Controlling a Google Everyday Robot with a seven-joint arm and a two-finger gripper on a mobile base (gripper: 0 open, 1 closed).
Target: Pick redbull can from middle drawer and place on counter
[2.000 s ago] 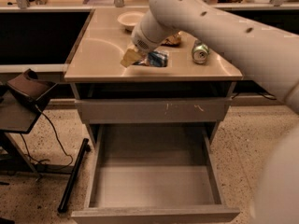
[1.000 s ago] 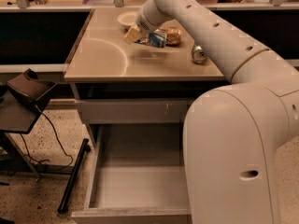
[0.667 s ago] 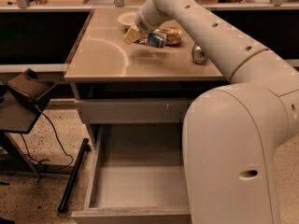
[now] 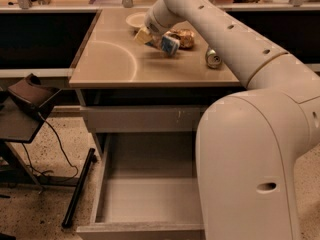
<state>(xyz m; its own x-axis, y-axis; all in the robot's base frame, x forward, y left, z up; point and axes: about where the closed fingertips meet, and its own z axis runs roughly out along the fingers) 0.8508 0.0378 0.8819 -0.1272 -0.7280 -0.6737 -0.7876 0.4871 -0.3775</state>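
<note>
The redbull can (image 4: 169, 45), blue and silver, lies tilted by my gripper (image 4: 149, 38) at the back middle of the beige counter (image 4: 115, 64). The gripper is open at the can's left end, and the arm reaches in from the right. Whether the can touches the counter I cannot tell. The middle drawer (image 4: 140, 231) is pulled out wide below, and its grey inside holds nothing that I can see. My arm's big white body hides the drawer's right part.
A brown crinkled snack packet (image 4: 184, 38) lies just behind the can. A green-and-silver can (image 4: 213, 59) lies to the right. A white bowl (image 4: 135, 20) sits at the back. A shut scratched drawer front (image 4: 145, 118) is under the counter. A black stand (image 4: 25, 101) and a pole (image 4: 77, 190) are at the left.
The gripper carried the can from the counter's middle toward the back near the snack packet, then shifted it slightly right and down. The green can and the drawer have not moved.
</note>
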